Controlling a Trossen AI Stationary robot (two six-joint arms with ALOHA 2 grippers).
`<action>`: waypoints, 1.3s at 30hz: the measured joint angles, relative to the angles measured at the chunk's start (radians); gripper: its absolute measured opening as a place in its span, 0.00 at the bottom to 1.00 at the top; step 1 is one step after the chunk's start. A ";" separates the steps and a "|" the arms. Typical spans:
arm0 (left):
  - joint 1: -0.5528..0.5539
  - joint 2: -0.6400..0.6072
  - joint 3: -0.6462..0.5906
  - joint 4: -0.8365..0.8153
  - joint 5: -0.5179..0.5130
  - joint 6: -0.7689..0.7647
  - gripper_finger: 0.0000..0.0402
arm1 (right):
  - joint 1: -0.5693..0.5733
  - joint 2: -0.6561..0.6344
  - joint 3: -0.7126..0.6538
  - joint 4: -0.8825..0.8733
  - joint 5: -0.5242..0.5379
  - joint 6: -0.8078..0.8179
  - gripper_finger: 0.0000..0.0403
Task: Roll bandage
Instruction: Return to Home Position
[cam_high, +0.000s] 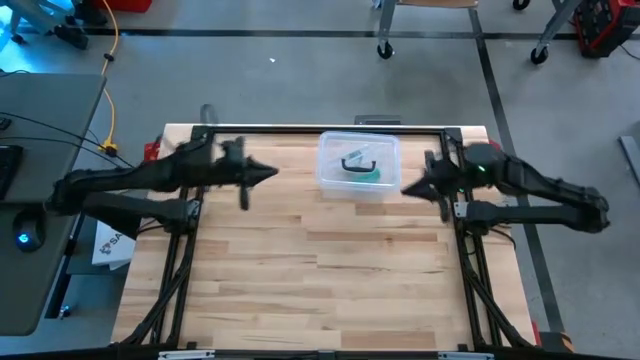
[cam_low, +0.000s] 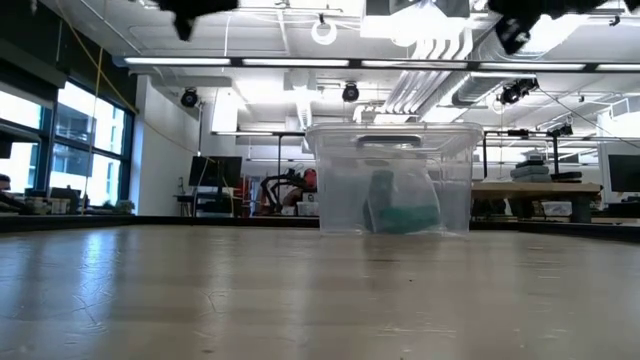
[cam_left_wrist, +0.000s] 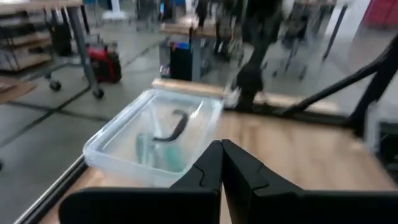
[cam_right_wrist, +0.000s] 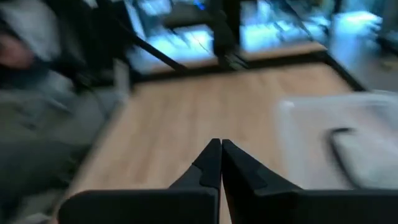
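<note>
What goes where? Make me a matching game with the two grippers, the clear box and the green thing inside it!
Things:
1. left gripper
2. right gripper
3. clear bin
4. green bandage

Places:
A. inside the bin
B. on the table, between both grippers, lid on
C. at the bin's right side, jaws shut
D. at the bin's left side, jaws shut

Pairs: 1-D, 2-C, 3-B, 4-A.

The surface (cam_high: 330, 280) is pale wood in glued strips, smooth with a soft shine. The bin (cam_high: 325, 165) is clear, glossy plastic. The left gripper (cam_left_wrist: 221, 144) and right gripper (cam_right_wrist: 221, 143) look matt black plastic.
</note>
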 joint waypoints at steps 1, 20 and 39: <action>-0.027 -0.051 -0.035 0.017 -0.021 -0.020 0.00 | 0.020 -0.064 -0.058 0.048 -0.025 0.039 0.00; -0.199 -0.577 -0.728 0.437 -0.219 -0.228 0.00 | 0.230 -0.654 -0.735 0.579 -0.006 0.257 0.00; -0.198 -0.562 -0.798 0.331 -0.243 -0.096 0.00 | 0.230 -0.645 -0.772 0.510 0.158 0.275 0.00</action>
